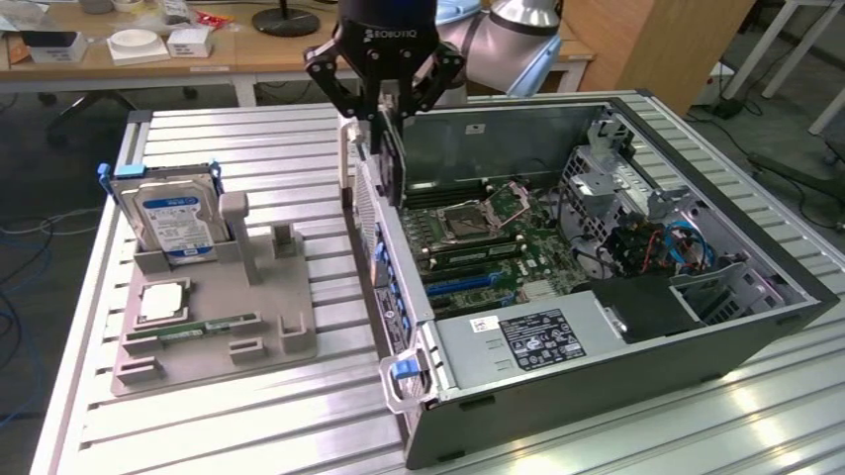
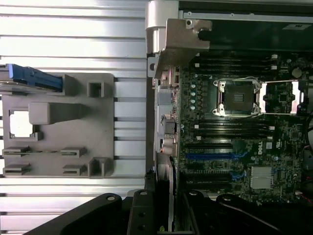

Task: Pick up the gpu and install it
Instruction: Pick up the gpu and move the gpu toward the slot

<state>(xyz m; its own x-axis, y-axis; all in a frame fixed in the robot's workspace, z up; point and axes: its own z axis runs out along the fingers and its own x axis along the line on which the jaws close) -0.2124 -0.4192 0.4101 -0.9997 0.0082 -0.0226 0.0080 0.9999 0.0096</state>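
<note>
A white-labelled power supply [image 1: 528, 341], its print too small to be read, is seen at the near end of the open computer case [image 1: 595, 396]. "DELL" is printed on the motherboard [image 2: 234, 137] inside. Over the case's wall on the exterior view's left, the gpu [image 1: 387, 168] is held upright, pinched between the fingers of the gripper [image 1: 384, 111], which is marked "ROBOTIQ". Beside the case, a grey tray [image 1: 284, 336] carries a blue-labelled hard drive [image 1: 172, 223] and a RAM stick [image 1: 205, 325]. Everything is set on a ribbed metal table [image 1: 264, 426]. Beyond the case, a cluttered wooden desk [image 1: 264, 54] is seen.
</note>
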